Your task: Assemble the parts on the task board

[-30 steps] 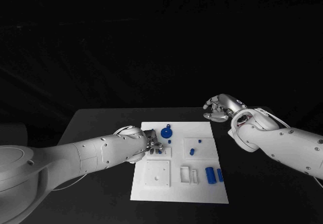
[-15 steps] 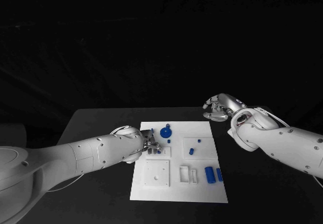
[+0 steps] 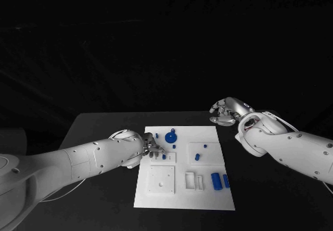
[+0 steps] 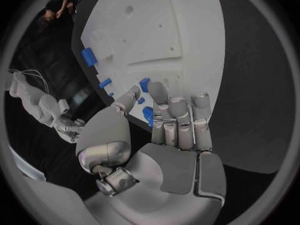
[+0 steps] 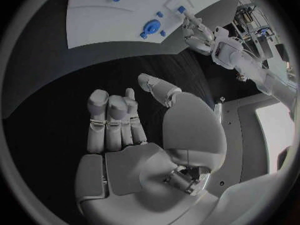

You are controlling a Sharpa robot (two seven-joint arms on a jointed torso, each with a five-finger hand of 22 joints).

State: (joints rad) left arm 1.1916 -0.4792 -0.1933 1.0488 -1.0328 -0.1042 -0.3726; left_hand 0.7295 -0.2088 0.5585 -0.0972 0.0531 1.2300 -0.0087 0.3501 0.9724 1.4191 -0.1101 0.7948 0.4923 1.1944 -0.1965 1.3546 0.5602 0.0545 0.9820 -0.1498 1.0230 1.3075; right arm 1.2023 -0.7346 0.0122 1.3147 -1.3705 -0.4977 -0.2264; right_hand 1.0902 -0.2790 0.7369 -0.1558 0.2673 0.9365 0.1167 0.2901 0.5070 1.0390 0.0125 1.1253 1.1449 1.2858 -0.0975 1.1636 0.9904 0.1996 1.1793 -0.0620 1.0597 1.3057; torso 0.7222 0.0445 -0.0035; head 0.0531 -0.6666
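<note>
The white task board (image 3: 182, 192) lies mid-table, also seen at the left wrist as the task board (image 4: 169, 30). My left hand (image 3: 151, 147) hovers over its left edge with fingers spread (image 4: 178, 120), nothing gripped. A small blue peg (image 3: 163, 156) stands just beyond the fingertips, the same peg (image 4: 144, 84) showing between thumb and fingers without clear contact. A blue disc (image 3: 171, 137) sits near the board's far edge. Two blue cylinders (image 3: 216, 181) lie at its near right. My right hand (image 3: 225, 111) hangs above the far right of the table, fingers curled (image 5: 115, 120), holding nothing.
Small blue pieces (image 3: 198, 156) sit mid-board beside square recessed plates (image 3: 161, 179). The black table (image 3: 104, 130) runs bare left of the board and behind it. The right wrist view shows the board (image 5: 106, 20) and my left hand (image 5: 201, 35).
My left hand has barely moved, still hovering by the small blue peg. The right hand has held still.
</note>
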